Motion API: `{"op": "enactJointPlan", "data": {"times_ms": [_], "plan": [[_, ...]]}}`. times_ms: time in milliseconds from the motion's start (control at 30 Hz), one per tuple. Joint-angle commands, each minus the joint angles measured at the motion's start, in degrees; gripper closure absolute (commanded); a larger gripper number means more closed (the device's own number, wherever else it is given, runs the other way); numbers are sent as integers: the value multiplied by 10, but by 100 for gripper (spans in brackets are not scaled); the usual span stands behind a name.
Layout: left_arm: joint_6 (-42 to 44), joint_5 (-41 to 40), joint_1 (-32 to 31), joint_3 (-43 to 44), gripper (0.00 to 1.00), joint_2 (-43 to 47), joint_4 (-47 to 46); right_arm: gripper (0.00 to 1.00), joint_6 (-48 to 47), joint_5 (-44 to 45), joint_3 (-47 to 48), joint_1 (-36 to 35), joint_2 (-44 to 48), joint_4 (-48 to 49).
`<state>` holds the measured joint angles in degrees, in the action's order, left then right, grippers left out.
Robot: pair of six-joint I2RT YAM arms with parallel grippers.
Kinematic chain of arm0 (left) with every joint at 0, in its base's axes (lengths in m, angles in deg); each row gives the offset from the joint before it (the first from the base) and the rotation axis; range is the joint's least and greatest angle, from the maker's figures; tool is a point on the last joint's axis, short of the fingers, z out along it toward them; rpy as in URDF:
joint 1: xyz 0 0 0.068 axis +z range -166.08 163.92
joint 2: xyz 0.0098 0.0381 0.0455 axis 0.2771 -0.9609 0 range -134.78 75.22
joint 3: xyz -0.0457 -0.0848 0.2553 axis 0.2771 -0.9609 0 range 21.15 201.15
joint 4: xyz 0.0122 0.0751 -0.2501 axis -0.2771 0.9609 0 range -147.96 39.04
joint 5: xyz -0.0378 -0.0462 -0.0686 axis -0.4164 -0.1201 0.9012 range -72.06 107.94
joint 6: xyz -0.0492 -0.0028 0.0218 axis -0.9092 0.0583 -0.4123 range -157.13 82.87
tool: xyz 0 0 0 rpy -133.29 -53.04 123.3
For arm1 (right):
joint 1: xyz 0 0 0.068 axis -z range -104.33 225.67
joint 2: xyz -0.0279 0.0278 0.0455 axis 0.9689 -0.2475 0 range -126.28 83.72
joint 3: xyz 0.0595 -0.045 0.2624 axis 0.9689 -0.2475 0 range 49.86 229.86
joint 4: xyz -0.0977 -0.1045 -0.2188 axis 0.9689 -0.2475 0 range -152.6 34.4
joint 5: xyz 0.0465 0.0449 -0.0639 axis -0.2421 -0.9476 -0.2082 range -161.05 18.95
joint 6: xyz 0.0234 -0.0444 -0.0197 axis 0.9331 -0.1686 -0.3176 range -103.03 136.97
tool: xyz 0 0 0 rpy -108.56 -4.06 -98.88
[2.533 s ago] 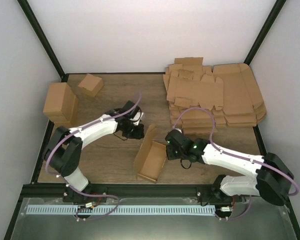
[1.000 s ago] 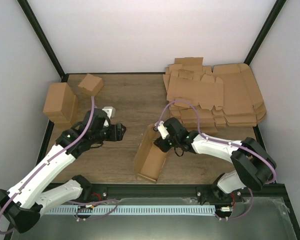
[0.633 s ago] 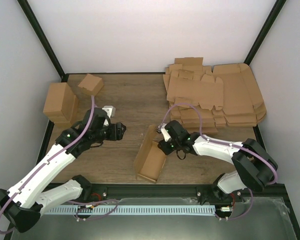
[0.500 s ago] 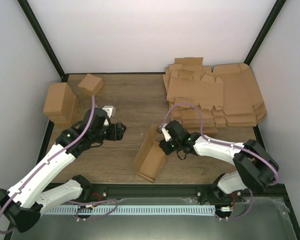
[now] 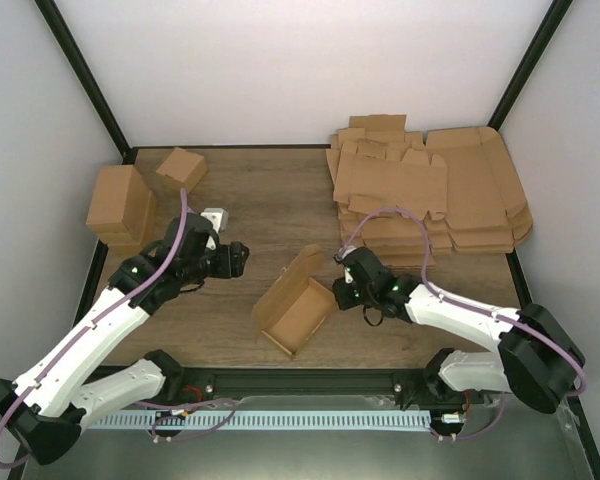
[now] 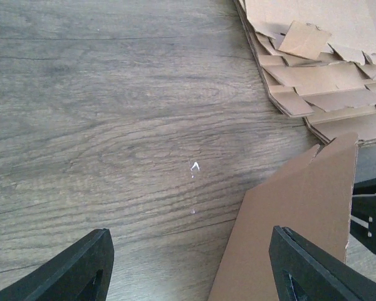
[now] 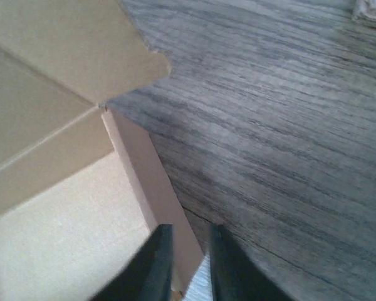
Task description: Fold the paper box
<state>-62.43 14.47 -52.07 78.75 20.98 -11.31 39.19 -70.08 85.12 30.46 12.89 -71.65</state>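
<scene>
The paper box (image 5: 298, 308) is an open brown tray with one tall flap, lying slanted on the table between the arms. My right gripper (image 5: 338, 290) is at its right wall. In the right wrist view its narrow fingers (image 7: 160, 263) straddle that wall (image 7: 169, 213), slightly open around it, beside the pale inside of the box (image 7: 62, 207). My left gripper (image 5: 238, 260) hovers left of the box, apart from it. In the left wrist view it (image 6: 191, 276) is open, with the box's flap (image 6: 294, 213) rising near its right finger.
A stack of flat die-cut cardboard sheets (image 5: 430, 195) fills the back right and shows in the left wrist view (image 6: 319, 69). A tall brown box (image 5: 120, 205) and a small cube-like box (image 5: 182, 168) stand at the back left. Black frame posts edge the table.
The box has swung round, its near end going left, as my right gripper moved only a little at its wall. The left arm has risen and its gripper has opened.
</scene>
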Motion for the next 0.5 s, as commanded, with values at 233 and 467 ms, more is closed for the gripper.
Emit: {"op": "enactJointPlan", "data": {"times_ms": [233, 467], "plan": [[-2, -2, 0, 9, 29, 6, -8, 53, -32, -39, -22, -8, 36, 49], [-2, 4, 0, 6, 28, 2, -11, 61, -51, -20, 24, -21, -52, 37]]}}
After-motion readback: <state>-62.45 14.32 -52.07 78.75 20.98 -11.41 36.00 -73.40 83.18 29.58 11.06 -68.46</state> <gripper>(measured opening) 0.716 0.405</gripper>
